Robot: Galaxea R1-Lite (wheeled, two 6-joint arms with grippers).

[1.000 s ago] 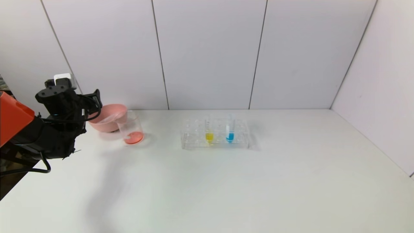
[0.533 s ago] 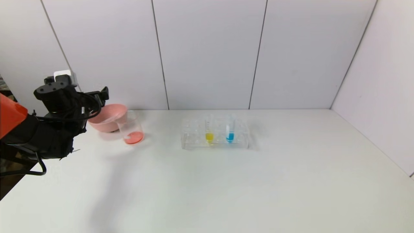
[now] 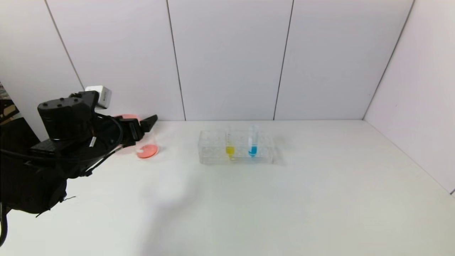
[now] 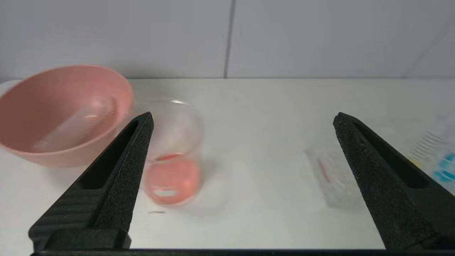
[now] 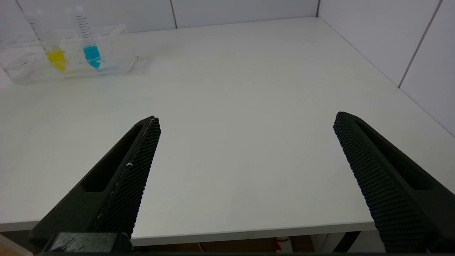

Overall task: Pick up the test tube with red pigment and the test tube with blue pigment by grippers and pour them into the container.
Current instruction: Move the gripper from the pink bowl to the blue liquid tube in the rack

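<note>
Container [image 4: 174, 156]: small clear beaker, upright on the white desk [image 3: 284, 199], a shallow layer of red-orange liquid in its bottom. It stands just beside the pink bowl [image 4: 53, 106], at the far left of the desk. An emptied clear tube [image 4: 76, 126] lies slanted inside the bowl.

Test tube with blue pigment [image 3: 252, 142]: slim, clear, graduated, blue liquid in the tapered tip. Upright in the clear rack [image 3: 213, 151] at mid-desk, next to a tube with yellow liquid [image 3: 230, 144].

Left gripper [image 3: 144, 125]: above the desk's left end, in front of bowl and beaker in the head view. Fingers [image 4: 121, 170] spread wide, holding nothing, touching nothing; beaker shows between them in the left wrist view.

Right gripper [image 5: 245, 121]: near the desk's front edge, well apart from the rack. Fingers [image 5: 131, 170] wide apart, empty.
</note>
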